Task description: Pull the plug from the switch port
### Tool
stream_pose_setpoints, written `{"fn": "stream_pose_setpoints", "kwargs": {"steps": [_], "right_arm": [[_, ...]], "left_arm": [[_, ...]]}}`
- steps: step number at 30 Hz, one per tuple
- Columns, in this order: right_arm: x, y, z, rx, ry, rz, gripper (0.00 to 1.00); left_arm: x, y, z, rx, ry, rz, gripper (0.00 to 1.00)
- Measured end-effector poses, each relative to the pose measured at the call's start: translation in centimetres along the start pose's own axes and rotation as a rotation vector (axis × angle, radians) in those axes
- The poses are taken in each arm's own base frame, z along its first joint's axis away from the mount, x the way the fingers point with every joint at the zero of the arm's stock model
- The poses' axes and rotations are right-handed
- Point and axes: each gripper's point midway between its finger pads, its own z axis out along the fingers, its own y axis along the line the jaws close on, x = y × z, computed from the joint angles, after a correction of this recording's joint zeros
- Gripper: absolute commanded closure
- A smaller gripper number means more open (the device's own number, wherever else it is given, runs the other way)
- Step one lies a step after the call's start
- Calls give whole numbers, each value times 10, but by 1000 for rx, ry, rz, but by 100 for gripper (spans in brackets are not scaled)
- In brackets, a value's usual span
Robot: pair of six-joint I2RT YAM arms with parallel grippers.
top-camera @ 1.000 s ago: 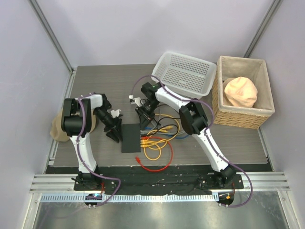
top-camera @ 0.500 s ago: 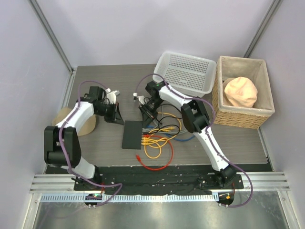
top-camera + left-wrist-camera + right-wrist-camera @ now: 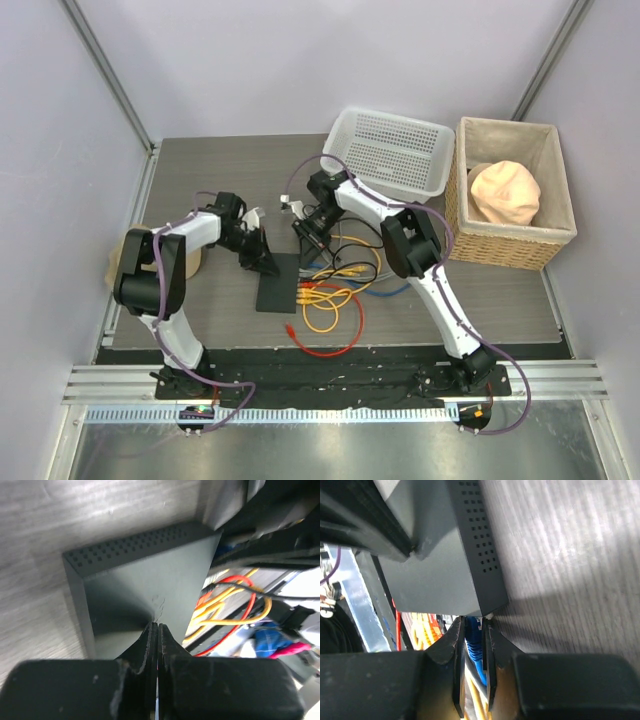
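Two tools share this step. The left tool (image 3: 157,629) is closed with nothing between its fingers, and its tips rest on the top face of the switch (image 3: 277,282), near the far left corner. The switch lies flat on the tabletop (image 3: 200,175) between the two arms, its socket edge facing right toward a tangle of yellow cables (image 3: 325,305) and a red cable (image 3: 335,348). The right tool (image 3: 472,622) sits at the far right corner of the switch, jaws drawn narrow around a blue plug (image 3: 473,642) just beside the socket edge. The wrist view is tight and dark there, so I read it as a grip on the plug, but cannot tell whether the latch tab is pressed.

To do the pull well, the draw should run straight out along the socket's own line, level with the tabletop and away from the box, with no lifting or twisting that would lever the plug against the port. The left tool should bear down firmly enough that the light box cannot slide with the pull. A short, slow draw suits best. If the switch drags along, the latch is probably not released, and re-seating the grip beats pulling harder. The neighbouring cables lie close and could snag the plug as it comes free.
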Motion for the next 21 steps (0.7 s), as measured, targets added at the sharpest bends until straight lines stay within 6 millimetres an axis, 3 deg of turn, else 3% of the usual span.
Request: {"fn": "stream_pose_setpoints", "kwargs": {"steps": [6,10,12,15,17,18,21], "right_arm": [[28,-4,-16,-78,26,-39,99],[32,-18,-33,-44,35,26,98],[29,-26,-40,2,34,36,71],[16,-33,-51,48,9,0,48],[7,-31,-57,49,-16,-48,41],[5,-29,-59,50,-23,-66,29],[3,-18,-72,72,-33,-120,24]], "left_arm": [[-10,-10,8,60,59,-63,100],[-10,-12,10,85,86,-43,100],[-10,-12,10,91,92,-16,100],[-10,-12,8,92,96,36,100],[-10,-11,7,86,97,65,100],[-11,-11,7,84,98,69,100],[-11,-11,6,78,99,82,100]]}}
